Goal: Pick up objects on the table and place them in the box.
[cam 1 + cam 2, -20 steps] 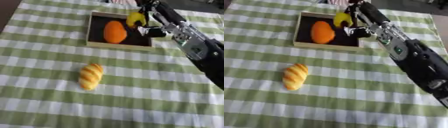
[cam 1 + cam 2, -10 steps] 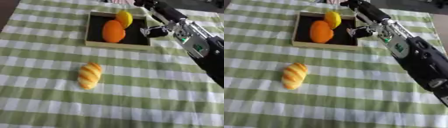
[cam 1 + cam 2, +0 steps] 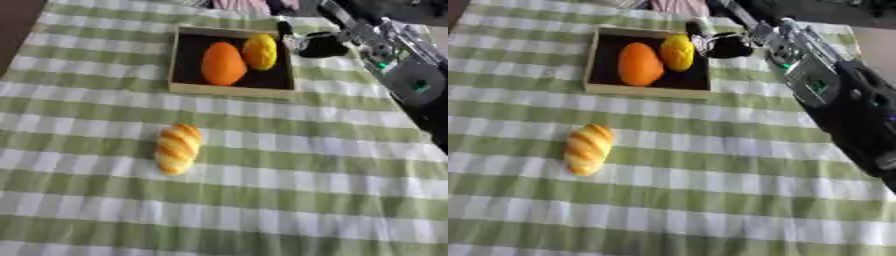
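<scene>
The box (image 3: 229,89), a shallow wooden tray with a dark floor, sits near the far edge of the table (image 3: 262,200), which is covered in a green and white checked cloth. Inside it an orange fruit (image 3: 222,63) lies beside a yellow fruit (image 3: 260,51), the two touching or nearly so. The right hand (image 3: 721,45) hangs just beyond the box's right wall, next to the yellow fruit; its fingers look loosely spread and hold nothing, though the blur makes their exact pose hard to read. The left hand is not visible in either view. One item remains outside: a bread roll (image 3: 178,148), golden with pale stripes, lying lengthwise toward the middle of the table, well apart from the box on its near side. The step in hand seems to be getting clear of the box after a drop, with the roll as the next target. To do this well, the hand should lift clear of the right wall before swinging back, so it does not nudge the box or roll the yellow fruit. For the roll, approaching from above with the fingers across its narrow width looks best. The free floor is the dark strip left of the orange fruit.
</scene>
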{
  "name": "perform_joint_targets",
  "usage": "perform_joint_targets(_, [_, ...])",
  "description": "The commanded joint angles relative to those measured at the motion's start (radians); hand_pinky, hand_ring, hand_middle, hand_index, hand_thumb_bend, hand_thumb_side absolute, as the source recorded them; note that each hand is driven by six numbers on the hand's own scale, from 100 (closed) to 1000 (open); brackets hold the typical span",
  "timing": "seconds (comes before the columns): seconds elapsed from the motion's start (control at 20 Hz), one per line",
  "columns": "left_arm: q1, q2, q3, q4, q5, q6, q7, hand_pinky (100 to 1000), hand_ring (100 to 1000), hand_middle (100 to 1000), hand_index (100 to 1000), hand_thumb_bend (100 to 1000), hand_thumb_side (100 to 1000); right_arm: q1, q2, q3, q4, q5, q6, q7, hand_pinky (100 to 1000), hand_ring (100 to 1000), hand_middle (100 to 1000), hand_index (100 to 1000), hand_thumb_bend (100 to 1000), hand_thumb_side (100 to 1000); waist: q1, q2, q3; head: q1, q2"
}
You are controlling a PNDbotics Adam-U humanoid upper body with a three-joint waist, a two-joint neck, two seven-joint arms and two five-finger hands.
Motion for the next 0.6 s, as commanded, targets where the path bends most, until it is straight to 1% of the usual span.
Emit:
perform_joint_targets(0.05, [-0.001, 0.028, 0.011, -0.010, -0.010, 0.002, 0.010, 749, 720, 621, 822, 100, 565, 0.043, -0.056, -0.034, -0.091, -0.054, -0.031, -0.040, 991, 1000, 828, 914, 100, 370, 0.012, -0.031, -0.012, 0.031, 0.007])
perform_joint_targets(0.1, [0.001, 0.029, 0.012, -0.010, -0.012, 0.004, 0.011, 749, 720, 621, 822, 100, 565, 0.067, -0.059, -0.042, -0.116, -0.069, -0.040, -0.051, 996, 1000, 825, 908, 100, 413, 0.013, -0.033, -0.019, 0.039, 0.007])
perform_joint_targets(0.3, [0.006, 0.038, 0.010, -0.007, -0.022, 0.008, 0.014, 749, 721, 622, 823, 100, 565, 0.161, -0.056, -0.073, -0.209, -0.127, -0.075, -0.096, 1000, 1000, 812, 884, 100, 464, 0.022, -0.042, -0.054, 0.077, 0.019])
perform_joint_targets(0.45, [0.012, 0.060, 0.012, 0.002, -0.038, 0.007, 0.014, 750, 720, 623, 823, 100, 565, 0.234, -0.045, -0.105, -0.281, -0.172, -0.088, -0.139, 1000, 1000, 798, 870, 100, 470, 0.030, -0.048, -0.102, 0.109, 0.024])
perform_joint_targets(0.6, [0.010, 0.106, 0.006, 0.024, -0.070, -0.003, 0.005, 752, 720, 625, 824, 100, 571, 0.306, -0.018, -0.131, -0.307, -0.216, -0.115, -0.183, 1000, 1000, 785, 853, 100, 470, 0.036, -0.048, -0.149, 0.144, 0.025])
